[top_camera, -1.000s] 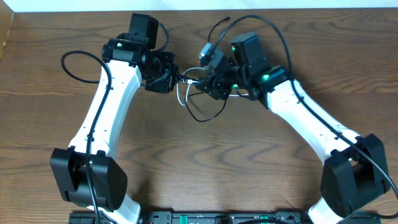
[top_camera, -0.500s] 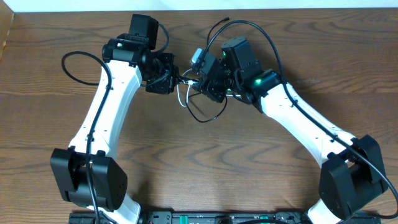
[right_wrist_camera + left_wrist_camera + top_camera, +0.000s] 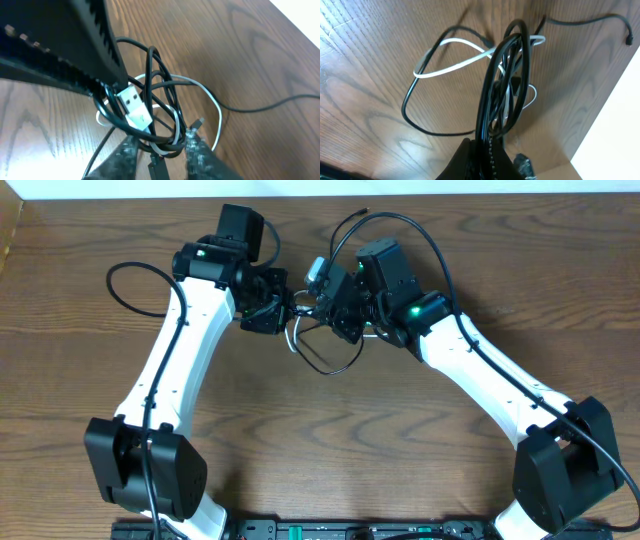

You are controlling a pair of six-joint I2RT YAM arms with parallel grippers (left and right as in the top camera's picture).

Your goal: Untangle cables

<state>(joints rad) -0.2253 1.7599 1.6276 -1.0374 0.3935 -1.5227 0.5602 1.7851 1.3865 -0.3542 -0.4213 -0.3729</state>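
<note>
The black cable [image 3: 335,367] and the white cable [image 3: 290,337] are tangled together between my two grippers at the back middle of the table. My left gripper [image 3: 279,308] is shut on a bunch of black cable [image 3: 492,90] loops, with a white cable [image 3: 452,67] loop hanging above the wood past them. My right gripper [image 3: 162,152] is open, its fingers on either side of the knot of black cable [image 3: 152,85] and white cable [image 3: 212,107]. A white USB plug [image 3: 135,107] sits in the knot. The right gripper also shows in the overhead view [image 3: 327,308].
The wooden table [image 3: 320,450] ends at a pale far edge [image 3: 450,188] just behind the grippers. A thin black cord end with a plug [image 3: 628,39] lies toward that edge. Thick arm wires [image 3: 420,225] loop at the left [image 3: 112,280] and above the right arm.
The right gripper has turned a little, and its fingers are closer together. The left arm has shifted slightly right and toward the front, still holding the black loops.
</note>
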